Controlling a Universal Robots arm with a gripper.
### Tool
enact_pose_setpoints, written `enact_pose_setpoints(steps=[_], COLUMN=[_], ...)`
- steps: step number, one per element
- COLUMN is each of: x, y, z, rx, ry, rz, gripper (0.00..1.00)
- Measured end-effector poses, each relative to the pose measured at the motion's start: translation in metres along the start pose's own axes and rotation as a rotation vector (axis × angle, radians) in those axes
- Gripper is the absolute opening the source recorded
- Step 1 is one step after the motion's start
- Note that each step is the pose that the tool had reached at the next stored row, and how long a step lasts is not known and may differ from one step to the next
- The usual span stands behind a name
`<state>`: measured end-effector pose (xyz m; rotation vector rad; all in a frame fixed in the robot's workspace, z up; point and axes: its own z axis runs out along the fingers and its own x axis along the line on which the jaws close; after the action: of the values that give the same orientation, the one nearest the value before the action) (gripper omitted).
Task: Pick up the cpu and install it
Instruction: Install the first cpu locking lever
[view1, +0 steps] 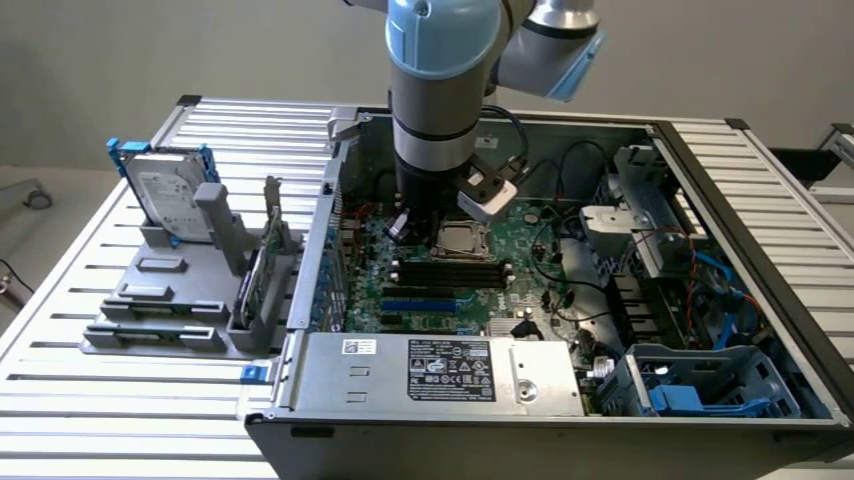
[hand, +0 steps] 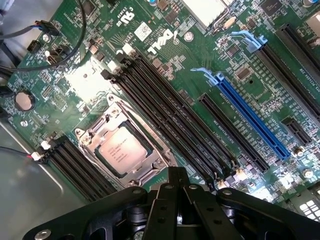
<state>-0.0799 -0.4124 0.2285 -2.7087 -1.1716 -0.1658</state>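
The arm (view1: 441, 90) is cut off by the exterior view's upper edge but the claw is in sight. Print on the cpu (hand: 121, 150) is too small to read.

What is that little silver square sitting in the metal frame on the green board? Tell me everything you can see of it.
That is the cpu, a thin, flat square chip with a pale silver-grey metal top bearing faint printed text. It lies flat and level in its socket, ringed by a shiny metal frame, on the green motherboard between banks of black memory slots. Nothing grips it; the shut gripper hangs just beside it.
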Motion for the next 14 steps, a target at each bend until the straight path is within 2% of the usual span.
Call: enact_pose_setpoints(steps=[14], x=[-0.001], y=[-0.0006], z=[0.0037], rx=[0.0016], ry=[-0.0008], rz=[-0.008], gripper=[0.11])
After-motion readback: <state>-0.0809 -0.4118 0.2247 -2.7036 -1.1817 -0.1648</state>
